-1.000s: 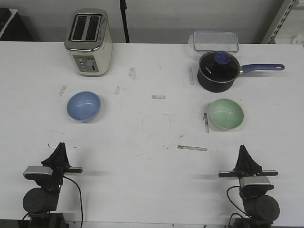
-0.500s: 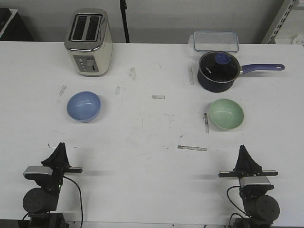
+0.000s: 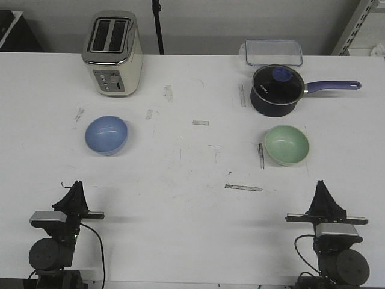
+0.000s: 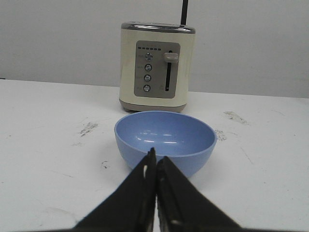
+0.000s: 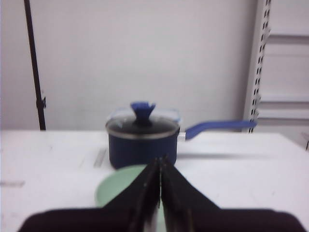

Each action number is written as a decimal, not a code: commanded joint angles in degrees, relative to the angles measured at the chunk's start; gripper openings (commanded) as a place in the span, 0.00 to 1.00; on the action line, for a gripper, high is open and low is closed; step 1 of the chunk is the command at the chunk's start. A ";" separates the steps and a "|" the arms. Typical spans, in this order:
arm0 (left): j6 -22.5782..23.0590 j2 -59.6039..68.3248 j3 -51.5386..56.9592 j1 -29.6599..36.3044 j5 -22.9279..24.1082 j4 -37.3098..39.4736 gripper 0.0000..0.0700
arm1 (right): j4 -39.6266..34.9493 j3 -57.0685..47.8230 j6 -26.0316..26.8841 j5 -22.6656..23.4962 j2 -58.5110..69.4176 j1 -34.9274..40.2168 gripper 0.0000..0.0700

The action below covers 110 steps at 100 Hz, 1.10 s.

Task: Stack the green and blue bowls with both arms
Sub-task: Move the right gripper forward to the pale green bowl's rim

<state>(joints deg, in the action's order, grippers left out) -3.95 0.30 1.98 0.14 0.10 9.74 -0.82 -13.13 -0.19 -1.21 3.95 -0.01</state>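
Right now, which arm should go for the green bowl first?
The right. The green bowl sits on the right half of the table, ahead of the right gripper, whose wrist view has it just past the shut fingertips. The left gripper faces the blue bowl instead.

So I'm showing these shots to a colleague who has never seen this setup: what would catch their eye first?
Probably the two glossy bowls on the white table: the blue bowl on the left in front of the cream toaster, the green bowl on the right just in front of the dark saucepan with its purple handle. Next, the left gripper and right gripper at the near edge, both shut, each facing a bowl.
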 commanded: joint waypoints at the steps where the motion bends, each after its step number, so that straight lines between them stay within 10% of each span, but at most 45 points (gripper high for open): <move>1: -0.17 -0.11 -0.55 -0.09 0.09 0.66 0.00 | -1.64 -2.40 -1.07 -0.94 2.69 0.04 0.00; 110: -0.17 -0.11 -0.55 -0.09 0.09 0.66 0.00 | -46.84 -62.62 0.61 -1.77 74.55 -0.72 0.00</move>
<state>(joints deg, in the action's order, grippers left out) -3.95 0.30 1.98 0.14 0.10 9.74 -46.72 -71.37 -2.24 -3.01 75.37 -0.23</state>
